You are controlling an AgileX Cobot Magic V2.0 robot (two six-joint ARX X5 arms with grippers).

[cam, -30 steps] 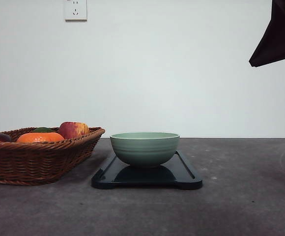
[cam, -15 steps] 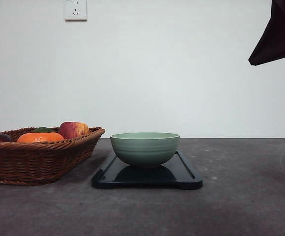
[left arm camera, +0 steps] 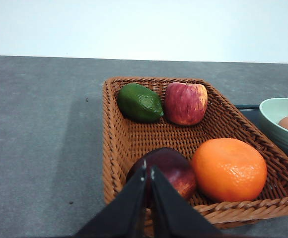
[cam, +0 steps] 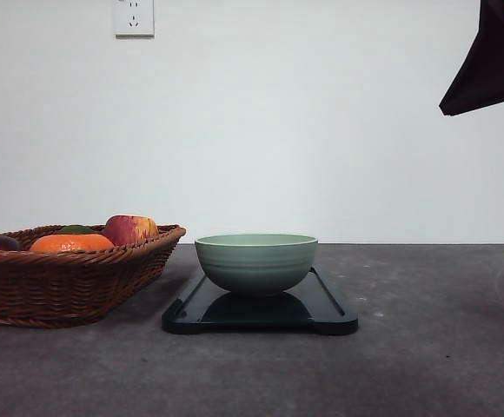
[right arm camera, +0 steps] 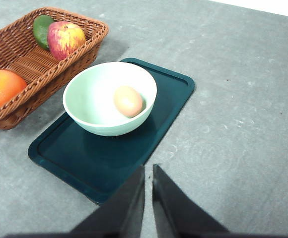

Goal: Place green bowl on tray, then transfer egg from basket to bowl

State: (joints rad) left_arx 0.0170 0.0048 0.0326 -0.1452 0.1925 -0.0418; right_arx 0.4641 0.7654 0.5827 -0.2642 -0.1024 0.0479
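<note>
1. The wall [cam: 321, 130] is plain white, with a socket [cam: 134, 17] high up in the front view.
2. The table [cam: 426, 347] is dark grey and matte, with faint pale scuffs.
3. The basket [cam: 61, 278] stands on the table on the robot's left side, just beside the tray and apart from it. It holds an orange [left arm camera: 229, 168], a red apple [left arm camera: 185, 102], a dark red fruit [left arm camera: 166, 169] and a green lime [left arm camera: 140, 102].
4. The tray [right arm camera: 59, 148] lies flat on the table near the middle.
5. The bowl [right arm camera: 92, 106] sits upright on the tray, about in the middle.
6. The egg [right arm camera: 128, 100] lies inside the bowl, touching its bottom.
7. The right gripper [right arm camera: 148, 171] hangs above bare table next to the tray's edge; its fingers are nearly together with a thin slit between them, holding nothing.
8. The left gripper [left arm camera: 148, 171] hangs by the near end of the basket; its fingers are pressed almost together and grip nothing. Whether they touch the dark red fruit cannot be told.
</note>
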